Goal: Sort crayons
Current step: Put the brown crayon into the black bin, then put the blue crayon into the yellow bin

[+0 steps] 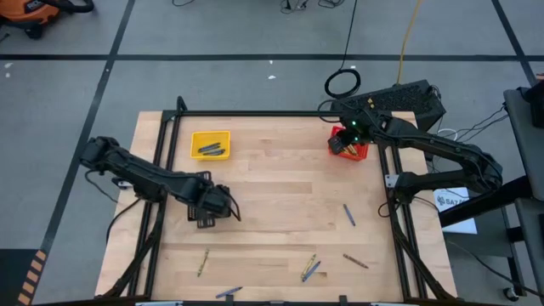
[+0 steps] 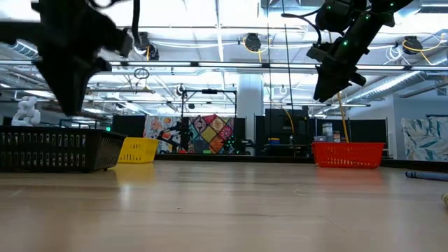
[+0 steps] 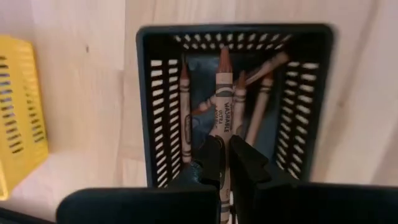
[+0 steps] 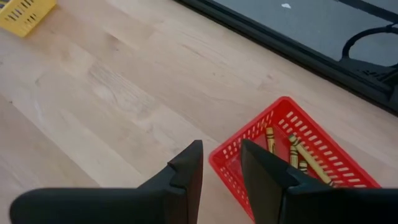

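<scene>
Sorting in progress — we saw the left gripper (image 3: 224, 163) clamped on a brown crayon (image 3: 222, 106) above the black basket (image 3: 158, 118), which already held tan ones. The right gripper (image 4: 221, 163) hung open beside the red basket (image 4: 227, 158). Loose crayons (image 1: 309, 267) lay near the table's (image 1: 272, 183) front edge — others in the yellow basket (image 1: 198, 136).

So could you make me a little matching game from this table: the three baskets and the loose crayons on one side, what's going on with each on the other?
1 yellow basket
2 red basket
3 black basket
4 loose crayons

A under the left gripper, which is shut on a brown crayon
B lying on bare wood
C below the right gripper, which is empty
D no arm near it

Pairs: 1-D, 2-C, 3-A, 4-B
</scene>
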You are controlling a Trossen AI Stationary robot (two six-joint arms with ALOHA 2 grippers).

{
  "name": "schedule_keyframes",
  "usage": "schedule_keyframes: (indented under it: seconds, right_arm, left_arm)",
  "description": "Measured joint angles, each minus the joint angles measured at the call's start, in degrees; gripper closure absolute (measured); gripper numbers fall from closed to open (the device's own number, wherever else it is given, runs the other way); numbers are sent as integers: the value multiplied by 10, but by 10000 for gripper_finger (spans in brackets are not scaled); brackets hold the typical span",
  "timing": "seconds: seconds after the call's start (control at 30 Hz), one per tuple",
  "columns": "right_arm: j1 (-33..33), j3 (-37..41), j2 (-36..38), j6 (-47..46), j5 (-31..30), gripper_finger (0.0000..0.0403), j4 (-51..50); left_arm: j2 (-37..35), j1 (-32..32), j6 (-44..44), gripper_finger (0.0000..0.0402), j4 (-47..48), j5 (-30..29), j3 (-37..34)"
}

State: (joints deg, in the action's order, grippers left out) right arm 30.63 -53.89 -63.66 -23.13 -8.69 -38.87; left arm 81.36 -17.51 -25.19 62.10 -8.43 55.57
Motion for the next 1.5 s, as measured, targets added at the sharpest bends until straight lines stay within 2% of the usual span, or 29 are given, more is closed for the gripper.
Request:
schedule_keyframes:
  seconds: [0.33,0.7,0.9,1.17,1.5]
  right_arm:
    - [0,0,0,-27,0,307,-3]
    - [0,0,0,-32,0,307,-4]
    - [0,0,0,-25,0,307,-4]
    - [0,0,0,57,0,307,5]
    - [0,0,0,30,40,307,13]
  left_arm:
    - [1,14,-16,390,-57,9,-77]
    - [0,14,-30,326,-60,8,-77]
    - [0,5,-30,323,-59,9,-77]
    - [0,-5,-59,322,-59,9,-77]
    - [0,-42,-75,322,-62,6,-77]
